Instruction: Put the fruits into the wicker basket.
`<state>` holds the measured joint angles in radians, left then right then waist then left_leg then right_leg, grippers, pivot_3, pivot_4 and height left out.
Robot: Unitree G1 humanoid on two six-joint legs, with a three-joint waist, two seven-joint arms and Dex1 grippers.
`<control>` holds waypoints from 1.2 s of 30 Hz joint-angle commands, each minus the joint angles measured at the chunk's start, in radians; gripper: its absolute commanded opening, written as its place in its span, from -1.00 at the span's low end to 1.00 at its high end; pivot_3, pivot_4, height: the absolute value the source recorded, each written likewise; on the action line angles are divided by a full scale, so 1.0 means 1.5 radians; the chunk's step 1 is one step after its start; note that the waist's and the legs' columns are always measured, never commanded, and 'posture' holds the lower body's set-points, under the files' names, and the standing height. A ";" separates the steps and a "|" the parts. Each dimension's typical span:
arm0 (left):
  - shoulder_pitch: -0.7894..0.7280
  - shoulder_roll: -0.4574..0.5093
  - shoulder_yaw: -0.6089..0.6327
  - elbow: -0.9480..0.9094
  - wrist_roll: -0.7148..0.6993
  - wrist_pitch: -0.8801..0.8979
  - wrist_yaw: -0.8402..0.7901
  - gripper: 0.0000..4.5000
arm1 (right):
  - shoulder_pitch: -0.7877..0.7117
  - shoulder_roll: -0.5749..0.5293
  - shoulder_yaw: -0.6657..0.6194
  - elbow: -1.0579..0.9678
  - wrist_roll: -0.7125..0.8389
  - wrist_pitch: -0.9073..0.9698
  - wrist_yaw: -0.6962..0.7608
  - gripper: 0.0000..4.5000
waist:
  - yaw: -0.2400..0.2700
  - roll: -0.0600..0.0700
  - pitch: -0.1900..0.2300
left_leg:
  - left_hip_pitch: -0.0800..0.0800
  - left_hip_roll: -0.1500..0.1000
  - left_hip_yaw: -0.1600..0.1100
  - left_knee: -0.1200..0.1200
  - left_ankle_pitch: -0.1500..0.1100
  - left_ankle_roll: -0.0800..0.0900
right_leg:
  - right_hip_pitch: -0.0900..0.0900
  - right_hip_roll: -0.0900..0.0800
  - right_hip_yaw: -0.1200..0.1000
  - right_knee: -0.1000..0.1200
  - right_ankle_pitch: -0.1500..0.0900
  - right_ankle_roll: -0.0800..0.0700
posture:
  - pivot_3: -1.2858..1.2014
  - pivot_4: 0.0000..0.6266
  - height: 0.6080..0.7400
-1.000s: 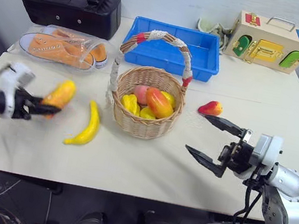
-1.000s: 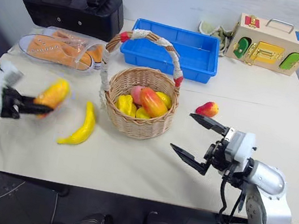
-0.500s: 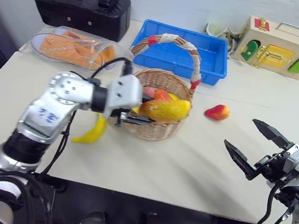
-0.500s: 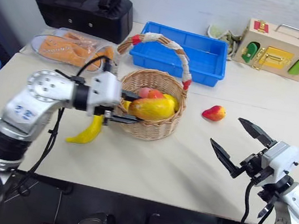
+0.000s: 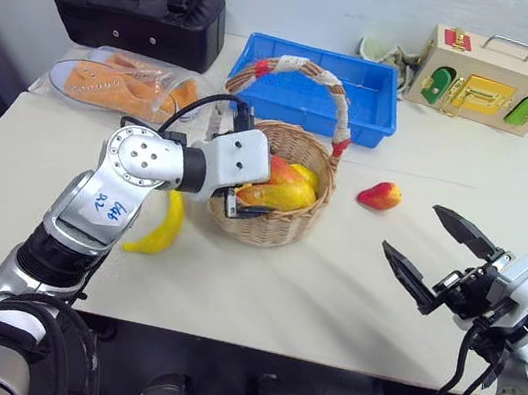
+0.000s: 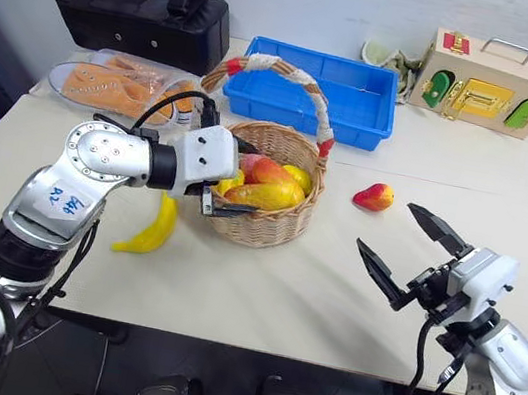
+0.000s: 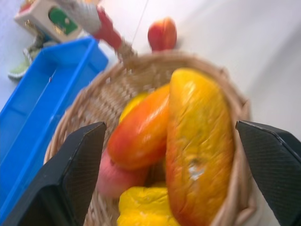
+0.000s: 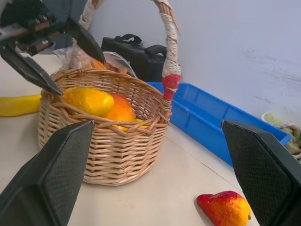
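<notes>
My left gripper (image 5: pixel 244 194) hangs over the near rim of the wicker basket (image 5: pixel 284 229), fingers spread wide with nothing between them. Just past my fingertips the orange-yellow mango (image 7: pixel 200 155) lies loose on top of the other fruits in the basket, beside a redder mango (image 7: pixel 141 134) and above a yellow piece (image 7: pixel 141 209) and a pink peach (image 7: pixel 115 176). The banana (image 5: pixel 162 227) lies on the table (image 5: pixel 277 301) below my left forearm, outside the basket. My right gripper (image 5: pixel 437 255) hovers above the table, jaws wide apart and empty. The small red-and-yellow fruit (image 5: pixel 379 195) sits on the table between the basket and that gripper, well ahead of its fingers.
</notes>
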<state>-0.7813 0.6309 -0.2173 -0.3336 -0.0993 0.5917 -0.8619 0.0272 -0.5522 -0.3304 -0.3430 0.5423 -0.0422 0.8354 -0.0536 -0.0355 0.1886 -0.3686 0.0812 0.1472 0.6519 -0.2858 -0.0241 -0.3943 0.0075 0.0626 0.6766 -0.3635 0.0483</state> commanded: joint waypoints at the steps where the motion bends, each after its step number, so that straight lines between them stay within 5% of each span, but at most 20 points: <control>1: -0.014 0.006 0.079 -0.038 -0.086 0.019 -0.034 0.99 | -0.008 0.003 -0.005 0.014 0.014 -0.018 0.015 1.00 | -0.001 0.000 0.000 | 0.000 0.000 0.000 0.000 0.000 0.000 | 0.000 0.000 0.000 0.000 0.000 0.000 | 0.03 -0.52 1.00; 7: 0.155 0.083 0.327 0.007 -0.304 -0.030 -0.215 0.99 | -0.047 0.002 0.016 0.071 0.016 -0.032 0.064 1.00 | -0.017 0.002 0.000 | 0.002 0.001 0.001 -0.001 0.000 -0.001 | 0.000 0.000 0.000 0.001 0.000 0.000 | 0.03 -0.52 1.00; 12: 0.378 0.194 0.465 0.071 -0.294 -0.057 -0.290 0.99 | -0.070 0.007 0.058 0.089 0.008 -0.057 0.115 1.00 | -0.021 0.001 0.000 | 0.002 0.001 -0.001 -0.001 0.001 -0.002 | 0.000 0.000 -0.001 0.002 -0.001 -0.002 | 0.03 -0.52 1.00; 21: 0.647 0.245 0.653 0.337 -0.166 -0.228 -0.259 0.99 | -0.059 -0.009 0.160 0.018 0.054 -0.015 0.234 1.00 | -0.020 0.000 0.000 | 0.000 0.001 -0.001 -0.002 -0.003 0.002 | 0.000 -0.003 -0.003 -0.002 -0.001 -0.002 | 0.03 -0.52 1.00; 27: 0.632 0.262 0.637 0.254 -0.213 -0.156 -0.225 0.99 | -0.085 0.001 0.166 0.017 0.035 -0.011 0.211 1.00 | -0.011 -0.003 -0.001 | 0.000 0.000 -0.001 -0.003 -0.005 0.006 | 0.001 -0.008 -0.008 -0.003 -0.001 -0.003 | 0.03 -0.52 1.00; 32: 0.575 0.336 0.510 0.048 -0.299 0.118 -0.175 0.99 | -0.100 -0.005 0.174 0.014 0.036 0.000 0.211 1.00 | -0.002 -0.003 -0.001 | -0.001 0.000 0.000 -0.003 -0.004 0.006 | 0.002 -0.010 -0.012 -0.004 -0.001 -0.003 | 0.03 -0.52 1.00; 34: 0.475 0.340 0.434 -0.026 -0.381 0.262 -0.116 0.99 | -0.107 -0.014 0.179 0.011 0.041 0.019 0.214 1.00 | -0.002 -0.002 -0.001 | -0.001 0.000 0.000 -0.003 -0.003 0.004 | 0.002 -0.010 -0.012 -0.004 -0.001 -0.003 | 0.03 -0.52 1.00; 36: 0.371 0.303 0.345 -0.049 -0.366 0.338 -0.026 0.99 | -0.114 -0.017 0.180 0.008 0.042 0.027 0.213 1.00 | 0.000 -0.001 0.000 | -0.002 0.000 0.000 -0.003 -0.002 0.003 | 0.002 -0.010 -0.012 -0.004 -0.001 -0.003 | 0.03 -0.52 1.00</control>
<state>-0.1916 1.0959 0.3518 -0.3722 -0.6309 1.0082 -0.9833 -0.1397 -0.5670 -0.0458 -0.2915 0.5834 -0.0073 1.1557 -0.0543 -0.0373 0.1884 -0.3708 0.0809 0.1477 0.6479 -0.2892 -0.0191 -0.3915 -0.0071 0.0447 0.6716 -0.3655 0.0440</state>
